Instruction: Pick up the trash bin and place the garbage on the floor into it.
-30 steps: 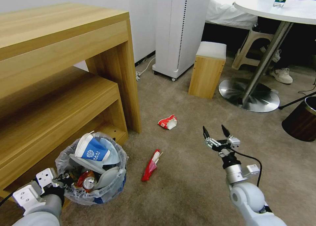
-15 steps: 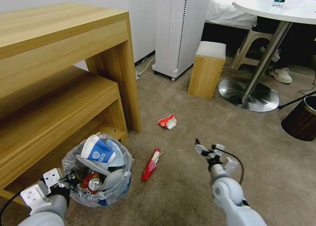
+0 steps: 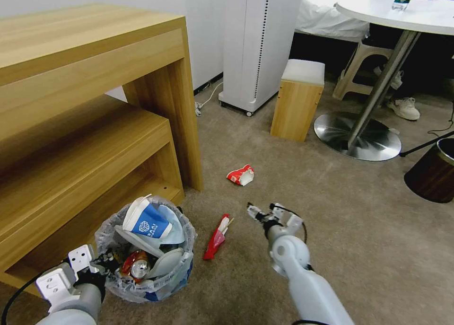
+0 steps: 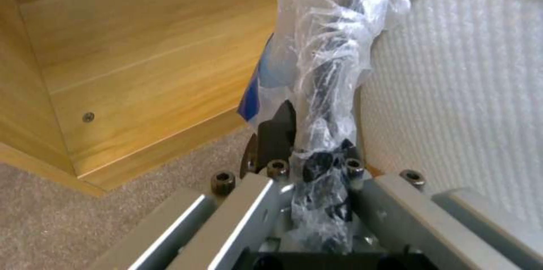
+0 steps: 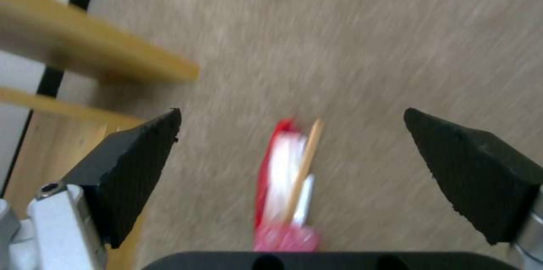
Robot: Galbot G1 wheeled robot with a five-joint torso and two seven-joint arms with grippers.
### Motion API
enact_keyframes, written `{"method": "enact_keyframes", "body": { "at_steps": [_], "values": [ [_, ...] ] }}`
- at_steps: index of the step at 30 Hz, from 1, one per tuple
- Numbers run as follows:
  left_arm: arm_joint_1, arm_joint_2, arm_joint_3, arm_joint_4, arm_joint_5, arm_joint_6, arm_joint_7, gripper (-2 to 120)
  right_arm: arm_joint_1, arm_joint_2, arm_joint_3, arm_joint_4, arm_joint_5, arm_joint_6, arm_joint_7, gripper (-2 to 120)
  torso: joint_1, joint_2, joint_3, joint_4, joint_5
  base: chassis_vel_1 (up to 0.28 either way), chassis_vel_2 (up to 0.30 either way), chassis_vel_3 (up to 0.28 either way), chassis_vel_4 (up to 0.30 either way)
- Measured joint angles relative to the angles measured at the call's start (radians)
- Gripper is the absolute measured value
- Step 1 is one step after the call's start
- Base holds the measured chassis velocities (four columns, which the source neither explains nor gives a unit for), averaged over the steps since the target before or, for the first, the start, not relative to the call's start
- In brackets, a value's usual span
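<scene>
The trash bin (image 3: 156,280), lined with a crinkled clear bag, hangs at the lower left beside the wooden shelf. It holds a blue-white paper cup (image 3: 147,222), white slippers and a can. My left gripper (image 3: 105,261) is shut on its rim (image 4: 327,92), pinching bag and wall. On the floor (image 3: 302,192), a red wrapper with a wooden stick (image 3: 216,232) lies right of the bin. My right gripper (image 3: 261,209) hovers open just right of it. In the right wrist view the gripper (image 5: 292,113) points down at the wrapper (image 5: 281,176). A red-white paper cup (image 3: 241,175) lies farther off.
A wooden desk with a lower shelf (image 3: 94,102) fills the left. Behind stand a white tower unit (image 3: 260,41), a wooden stool (image 3: 297,102) and a round table's metal base (image 3: 358,139). A dark brown bin (image 3: 432,173) stands at the right edge.
My right arm has swung left and down, from over open carpet to just beside the red wrapper. The left gripper has carried the bin a little to the right.
</scene>
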Motion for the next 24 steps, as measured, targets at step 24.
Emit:
{"method": "enact_keyframes", "body": {
  "at_steps": [24],
  "values": [
    [-0.008,-0.038,0.026,0.015,0.057,0.0,0.001,1,0.108,0.096,-0.013,-0.132,0.099,-0.205,0.194,100,0.0,0.0,0.0,-0.0001,0.0001,0.0,0.0,0.0,0.0]
  ]
}}
